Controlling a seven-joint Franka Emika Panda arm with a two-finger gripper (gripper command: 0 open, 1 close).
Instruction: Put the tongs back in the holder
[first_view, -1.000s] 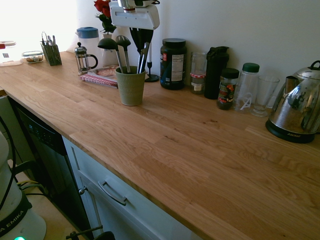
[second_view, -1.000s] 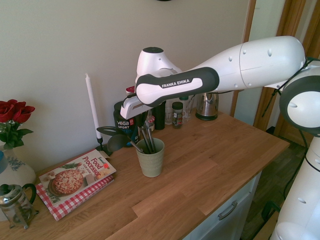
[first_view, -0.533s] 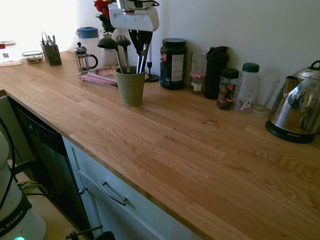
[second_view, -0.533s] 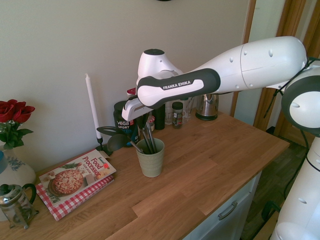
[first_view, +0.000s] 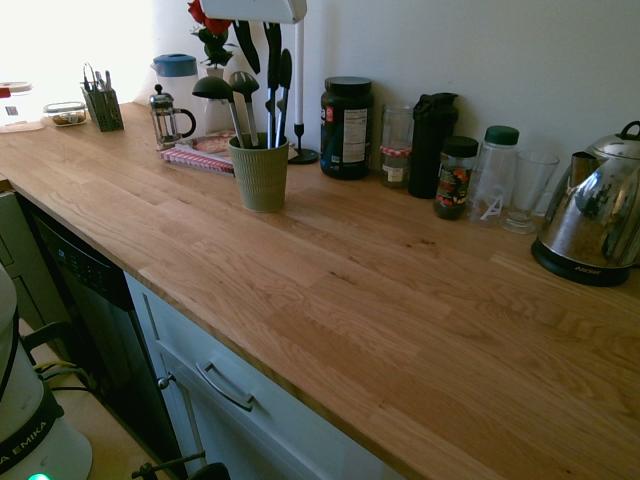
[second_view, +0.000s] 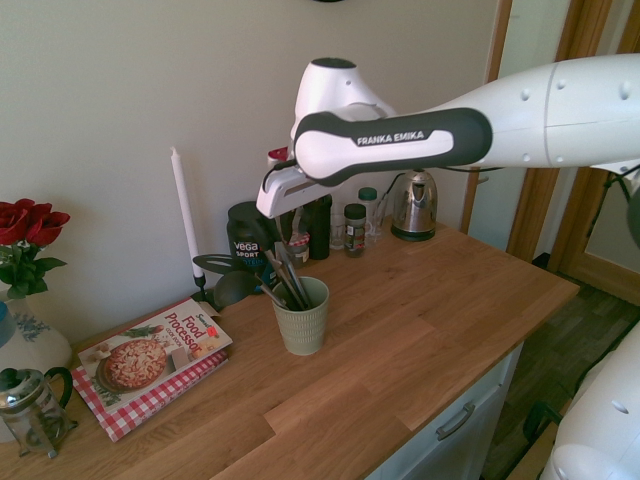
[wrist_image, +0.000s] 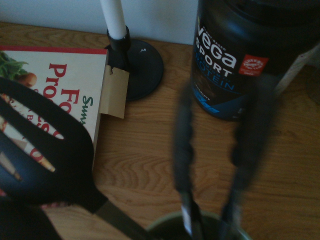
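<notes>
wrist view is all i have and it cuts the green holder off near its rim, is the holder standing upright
Observer: Yes, the first exterior view shows the holder upright on the wooden counter.
Operator: and the tongs, which end is up
Observer: The tongs stand in it with their black gripping ends up.
Operator: what's on the counter on the far side of the cookbook from the holder
Observer: A French press stands beside the cookbook there, in the second exterior view.
</notes>
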